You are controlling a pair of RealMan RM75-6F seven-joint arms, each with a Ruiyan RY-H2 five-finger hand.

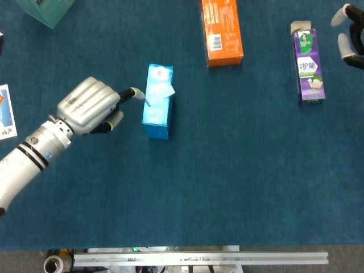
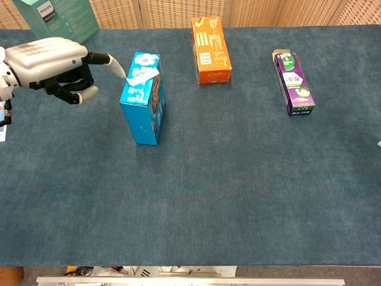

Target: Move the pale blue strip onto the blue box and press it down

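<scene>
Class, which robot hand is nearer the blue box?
Left. The left robot hand is beside the blue box; the right robot hand is at the far edge.

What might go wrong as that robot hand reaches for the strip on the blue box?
The left robot hand points one finger at the box's side; a sideways push could tip the tall, narrow blue box. The pale blue strip overhangs the top edge, so a nudge might knock it off.
</scene>
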